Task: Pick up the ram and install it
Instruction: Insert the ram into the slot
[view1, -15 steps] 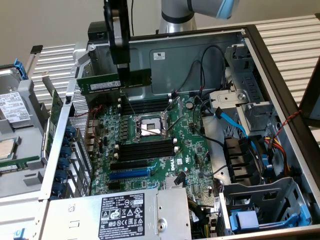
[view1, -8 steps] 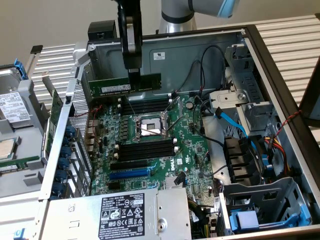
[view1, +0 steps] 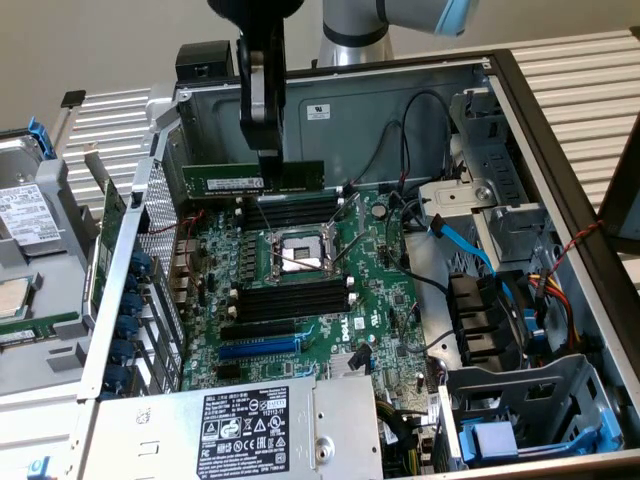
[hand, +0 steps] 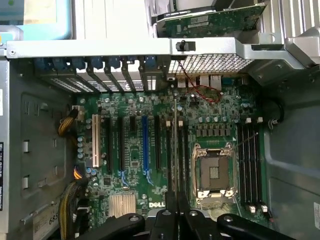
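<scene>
The open case (view1: 330, 100) lies on a slatted bench (view1: 580, 70), with the green board (view1: 380, 300) flat inside it. At the middle of the board sits the bare metal socket (view1: 300, 252) (hand: 215, 172), with a bank of black slots on its far side (view1: 290, 212) and another on its near side (view1: 295, 300). Nearer than those lies 1 long blue slot (view1: 258, 348) (hand: 145, 145), and nearer again the grey power unit (view1: 240, 425). On the exterior view's right, black cables (view1: 420, 130) and a blue cable (view1: 465, 245) loop over the board's edge beside a metal cage (view1: 500, 210). A thin red wire (hand: 200, 90) curls by the rear ports.

The ram (view1: 225, 180) (hand: 175, 150) is up in the air over the board, standing on its long edge and level, parallel to the black slots. It is a narrow dark-green stick with a small white label (view1: 235, 182) and black chips along its face. The fingers (view1: 268, 150) (hand: 169, 215) are closed onto its upper edge, a little right of its middle in the exterior view, nipping it between them. From the wrist it appears edge-on as a thin line running over the black slots (hand: 180, 150) between the socket and the blue slot. Whether its lower edge touches a slot cannot be told.
</scene>
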